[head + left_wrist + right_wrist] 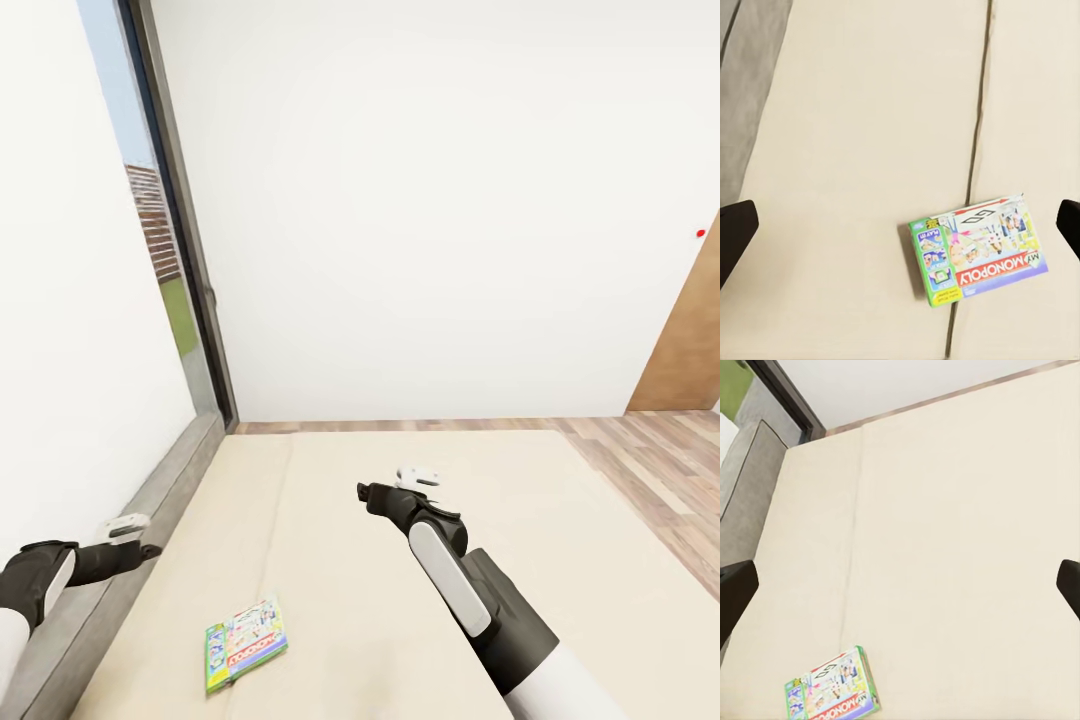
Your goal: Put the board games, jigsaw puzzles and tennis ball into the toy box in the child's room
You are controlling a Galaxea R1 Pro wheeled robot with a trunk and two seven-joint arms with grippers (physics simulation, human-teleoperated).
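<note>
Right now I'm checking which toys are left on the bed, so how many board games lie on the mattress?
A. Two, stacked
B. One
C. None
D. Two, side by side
B: a single My Monopoly board game lies flat on the beige mattress of the bed, apart from both end effectors.

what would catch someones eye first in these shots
The colourful board game lies flat on the plain beige bed, near its close edge on the robot's left. Above the mattress hover the left gripper and right gripper, both empty, with a tall window beyond.
</note>
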